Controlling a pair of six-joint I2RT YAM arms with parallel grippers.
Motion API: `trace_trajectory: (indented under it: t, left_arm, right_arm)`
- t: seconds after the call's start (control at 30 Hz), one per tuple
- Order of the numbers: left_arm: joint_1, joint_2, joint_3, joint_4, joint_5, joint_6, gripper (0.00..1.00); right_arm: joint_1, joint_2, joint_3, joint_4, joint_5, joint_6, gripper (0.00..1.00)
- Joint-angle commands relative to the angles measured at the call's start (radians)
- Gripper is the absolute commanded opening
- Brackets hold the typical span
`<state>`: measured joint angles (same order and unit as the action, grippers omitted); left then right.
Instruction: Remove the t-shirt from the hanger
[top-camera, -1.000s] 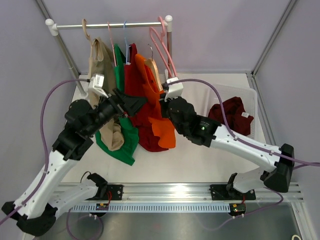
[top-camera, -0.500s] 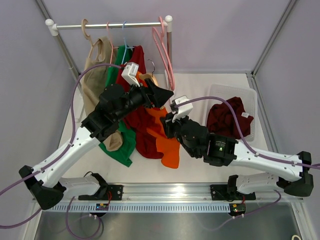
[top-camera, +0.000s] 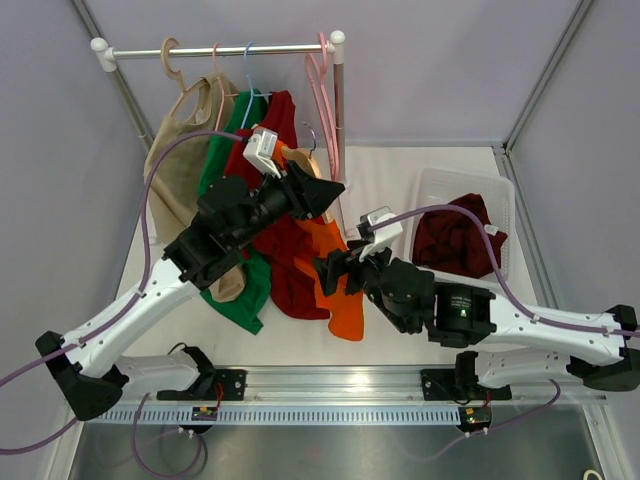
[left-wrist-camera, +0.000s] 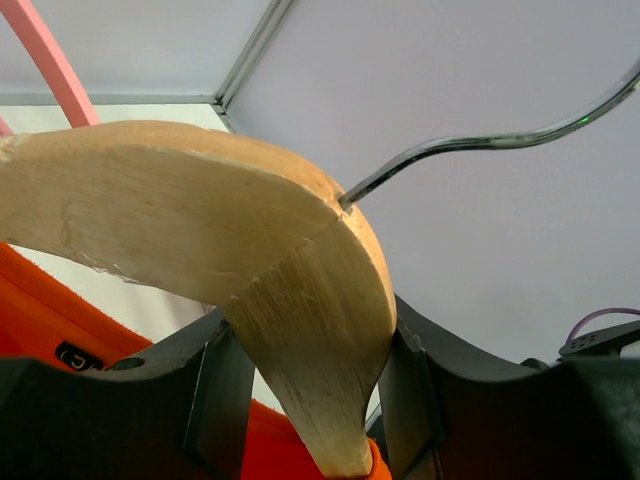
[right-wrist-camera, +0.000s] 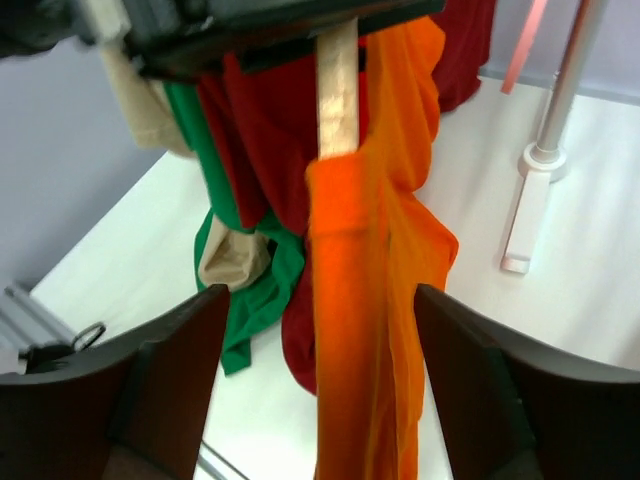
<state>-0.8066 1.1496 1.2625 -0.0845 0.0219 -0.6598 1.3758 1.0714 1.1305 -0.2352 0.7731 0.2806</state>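
Left wrist view: left hand (left-wrist-camera: 315, 400) clenched on wooden hanger (left-wrist-camera: 200, 210).
Right hand (right-wrist-camera: 320, 390): released, nearer; orange t-shirt (right-wrist-camera: 385, 250) hangs vertically just ahead.

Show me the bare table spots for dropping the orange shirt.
Bare table lies between the rack post and the bin, and along the front rail. It is crowded under the hanging shirts and around the left arm and right arm.
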Motion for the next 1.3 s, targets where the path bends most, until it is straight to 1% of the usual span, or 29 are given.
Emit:
trace_trajectory:
  t: [0.0,0.03,0.1,0.2,0.33,0.4,0.43,0.47,0.5,0.53,0.57,0.67,0.7,0.83,0.87,0.93,0.97,1.1,1.13,1.2,1.27]
  left_arm:
    - [0.0,-0.073,0.006,0.167,-0.028,-0.011,0.0]
    - [0.0,-0.082,0.012,0.169,-0.028,-0.012,0.0]
    - [0.0,-0.087,0.04,0.17,-0.001,-0.009,0.0]
    - [0.0,-0.091,0.072,0.17,0.009,0.015,0.0]
    - [0.001,-0.097,0.103,0.16,0.03,0.012,0.0]
    - [0.001,-0.103,0.116,0.16,0.047,0.005,0.0]
    - [0.001,-0.103,0.121,0.16,0.05,-0.006,0.0]
    - [0.001,-0.103,0.127,0.16,0.056,-0.014,0.0]
    - [0.001,-0.102,0.133,0.161,0.076,-0.023,0.0]
    - [0.001,-0.1,0.144,0.163,0.087,-0.043,0.0]
    - [0.001,-0.1,0.147,0.166,0.107,-0.053,0.0]
    - [0.0,-0.103,0.164,0.17,0.118,-0.066,0.0]
    - [0.001,-0.103,0.173,0.167,0.115,-0.06,0.0]
    - [0.001,-0.058,0.334,0.053,0.087,0.04,0.0]
    - [0.001,-0.044,0.419,0.031,0.084,0.057,0.0]
    - [0.006,-0.016,0.501,-0.019,0.082,0.083,0.0]
    - [0.01,0.008,0.565,-0.027,0.09,0.086,0.0]
    - [0.049,0.038,0.652,-0.029,0.133,0.049,0.0]
    - [0.066,0.041,0.661,-0.023,0.144,0.017,0.0]
    - [0.07,0.053,0.678,-0.006,0.182,-0.012,0.0]
    - [0.073,0.062,0.702,-0.007,0.193,-0.009,0.0]
  right_arm:
    - [0.04,-0.073,-0.029,-0.01,-0.055,0.066,0.93]
    - [0.045,-0.1,-0.041,-0.016,-0.076,0.077,0.96]
    - [0.066,-0.131,-0.084,-0.024,-0.139,0.103,1.0]
    - [0.089,-0.175,-0.142,-0.03,-0.199,0.143,0.99]
    - [0.124,-0.221,-0.219,-0.042,-0.155,0.183,0.99]
    - [0.137,-0.24,-0.254,-0.029,-0.15,0.196,0.94]
    - [0.138,-0.258,-0.267,-0.013,-0.161,0.193,0.86]
    - [0.141,-0.266,-0.288,0.0,-0.161,0.186,0.82]
    - [0.143,-0.271,-0.296,0.025,-0.161,0.181,0.74]
    - [0.143,-0.278,-0.301,0.034,-0.153,0.175,0.45]
    - [0.144,-0.281,-0.305,0.039,-0.147,0.17,0.31]
    - [0.157,-0.283,-0.307,0.045,-0.133,0.155,0.03]
    - [0.178,-0.286,-0.31,0.045,-0.127,0.151,0.01]
    - [0.242,-0.288,-0.345,0.037,-0.136,0.158,0.0]
    - [0.253,-0.28,-0.351,0.028,-0.136,0.182,0.0]
    - [0.276,-0.249,-0.363,-0.012,-0.123,0.212,0.0]
    - [0.284,-0.239,-0.367,-0.027,-0.106,0.25,0.0]
    - [0.313,-0.202,-0.383,-0.065,-0.041,0.305,0.0]
    - [0.313,-0.205,-0.4,-0.061,-0.019,0.316,0.0]
    - [0.313,-0.206,-0.416,-0.064,0.017,0.325,0.0]
    - [0.312,-0.2,-0.417,-0.088,0.045,0.339,0.0]
